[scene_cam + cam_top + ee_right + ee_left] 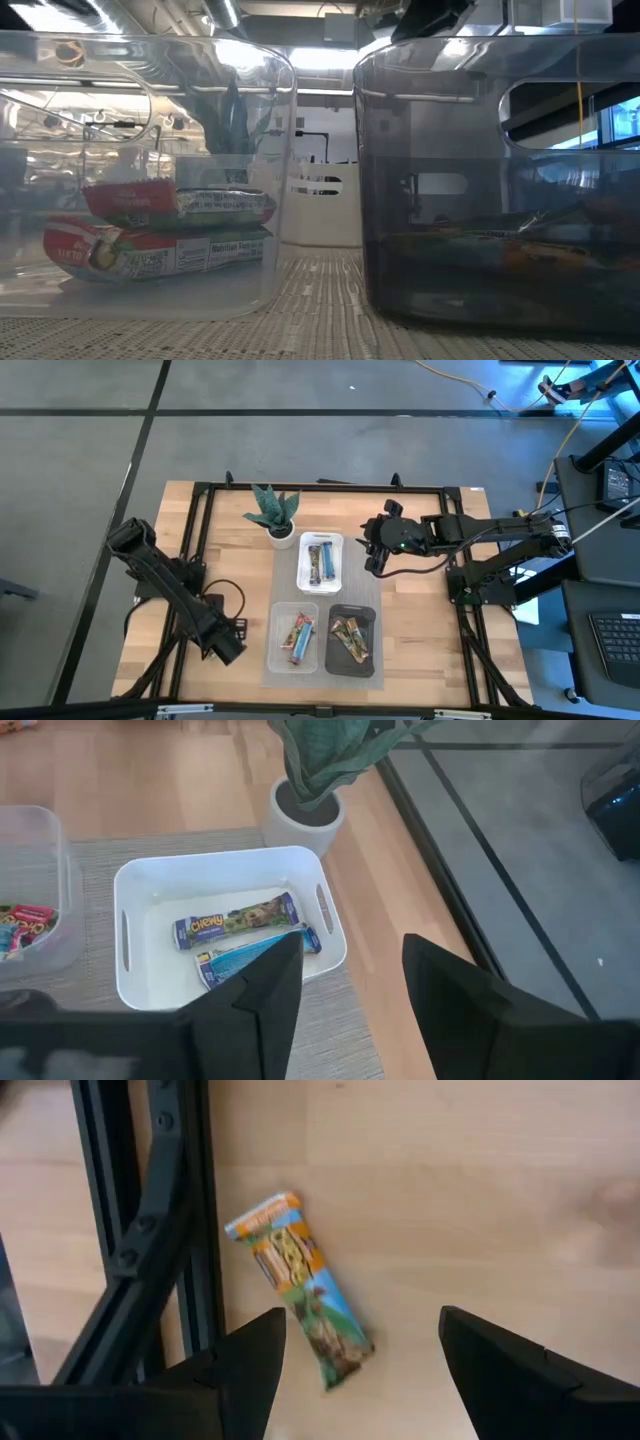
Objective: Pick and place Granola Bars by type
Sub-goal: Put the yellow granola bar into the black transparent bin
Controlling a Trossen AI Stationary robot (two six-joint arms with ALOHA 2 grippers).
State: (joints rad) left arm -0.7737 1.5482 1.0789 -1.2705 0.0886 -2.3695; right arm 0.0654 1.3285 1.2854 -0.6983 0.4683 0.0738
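The left end effector (355, 1370) hung low over the bare wooden worktop (480, 1190), its two fingers spread wide and holding nothing. Between and just ahead of them lay one green-and-orange granola bar (300, 1285), flat on the wood, skewed to the finger line and close beside the black frame rail (190, 1230). In the high view that end effector (228, 645) sat at the near left of the worktop, left of the clear tray (294, 636).

The other bars were already sorted: blue-wrapped bars (320, 561) in the white tray (304, 550), red ones (299, 637) in the clear tray, and brown-and-green ones (351, 639) in the black tray (368, 616). The right end effector (376, 550) hovered just right of the white tray, fingers parted and empty; a potted plant (276, 515) stood behind that tray.

The loose bar looked light, thin and fairly stiff inside a slick, crinkly foil wrapper that may slide or skate under a glancing touch. The crimped ends would probably fold, so a pinch across the narrow width at mid-length, with the fingers first turned square to the bar's long axis, seems the surest hold. Its wrapper seems to match the bars in the black tray.
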